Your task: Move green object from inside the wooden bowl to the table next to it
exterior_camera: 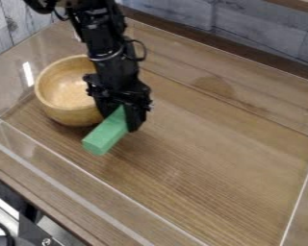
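Green object (104,137): plain bright green, 1 flat shade, slightly darker on its side faces, no markings.

Wooden bowl (57,108): light tan outside, thick rim a shade paler; interior pale, faintly speckled.

Gripper (126,118), just beside the bowl: black all over, matte, with the arm above it black too.

Table (221,163): brown wood-grain, long streaks running away from the bowl; 1 darker brown blotch well beyond the bowl, toward the far side.

Acrylic walls (26,161) around the table: clear, colourless, edges showing as pale whitish lines with light glare.

Backdrop (253,24) behind the bowl: grey-white weathered planks.
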`<state>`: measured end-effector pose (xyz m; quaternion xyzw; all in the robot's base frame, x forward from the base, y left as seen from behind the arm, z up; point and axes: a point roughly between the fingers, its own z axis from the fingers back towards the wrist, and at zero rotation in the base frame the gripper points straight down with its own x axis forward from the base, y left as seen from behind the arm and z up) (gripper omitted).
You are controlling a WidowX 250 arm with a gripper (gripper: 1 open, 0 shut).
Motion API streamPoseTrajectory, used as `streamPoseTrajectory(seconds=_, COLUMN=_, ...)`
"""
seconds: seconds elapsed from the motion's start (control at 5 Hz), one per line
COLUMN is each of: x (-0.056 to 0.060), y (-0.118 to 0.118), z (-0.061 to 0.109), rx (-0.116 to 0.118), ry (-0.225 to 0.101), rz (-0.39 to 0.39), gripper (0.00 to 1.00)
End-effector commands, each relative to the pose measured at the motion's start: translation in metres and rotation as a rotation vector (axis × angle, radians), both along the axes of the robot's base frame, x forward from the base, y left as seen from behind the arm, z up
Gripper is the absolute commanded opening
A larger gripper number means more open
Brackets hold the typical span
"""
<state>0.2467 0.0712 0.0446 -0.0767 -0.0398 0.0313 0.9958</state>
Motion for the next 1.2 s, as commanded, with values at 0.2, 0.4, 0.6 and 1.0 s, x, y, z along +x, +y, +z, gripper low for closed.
streamPoseTrajectory(seconds=0.2, x=0.028, y=0.023, z=0.004, rx=0.013, ry=-0.043, rz=0.061, gripper=0.0)
streamPoseTrajectory(seconds=0.4, x=0.035, y=0.031, z=0.002, rx=0.009, ry=-0.039, rz=0.092, gripper=0.0)
streamPoseTrajectory(seconds=0.6, x=0.03, y=0.026, z=-0.001, rx=0.004, ry=-0.036, rz=0.091, gripper=0.0)
streamPoseTrajectory(seconds=1.0, x=0.027, y=0.033, z=-0.001, rx=-0.005, ry=-0.029, rz=0.07, gripper=0.0)
